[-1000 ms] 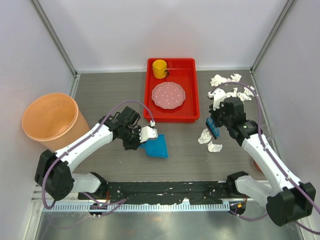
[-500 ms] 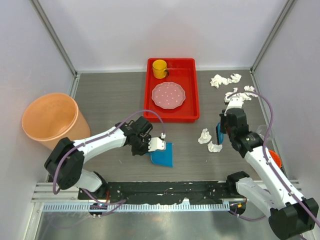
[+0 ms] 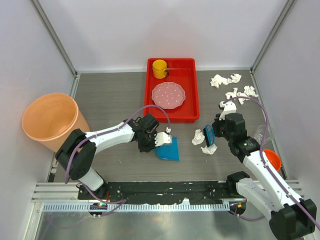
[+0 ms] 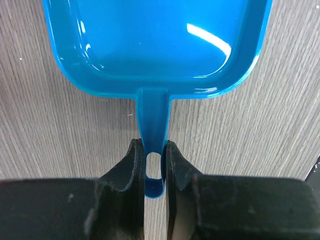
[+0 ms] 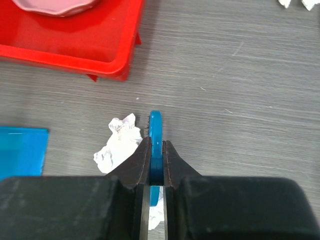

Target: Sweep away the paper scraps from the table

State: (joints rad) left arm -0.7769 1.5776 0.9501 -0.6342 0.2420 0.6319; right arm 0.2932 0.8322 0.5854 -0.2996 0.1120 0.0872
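Observation:
On the table (image 3: 110, 100), my left gripper (image 3: 159, 140) is shut on the handle of a blue dustpan (image 3: 169, 149). In the left wrist view the left gripper (image 4: 151, 150) pinches that handle, and the dustpan (image 4: 155, 40) lies flat ahead of it. My right gripper (image 3: 214, 133) is shut on a blue brush (image 3: 209, 135), held on edge. Two paper scraps (image 3: 198, 137) lie against the brush's left side, between it and the dustpan. The right wrist view has the right gripper (image 5: 156, 146), the brush (image 5: 155, 125) and one wad (image 5: 119, 144) touching it. Several more paper scraps (image 3: 232, 86) lie at the back right.
A red tray (image 3: 172, 118) at the back centre holds a pink dotted plate (image 3: 168, 95) and a yellow cup (image 3: 160, 68). An orange bucket (image 3: 50, 120) stands at the left edge. An orange object (image 3: 270, 159) lies by the right wall. White walls enclose three sides.
My left arm has slid the dustpan right and nearer. My right arm has swept the brush left, pushing the two wads toward the dustpan.

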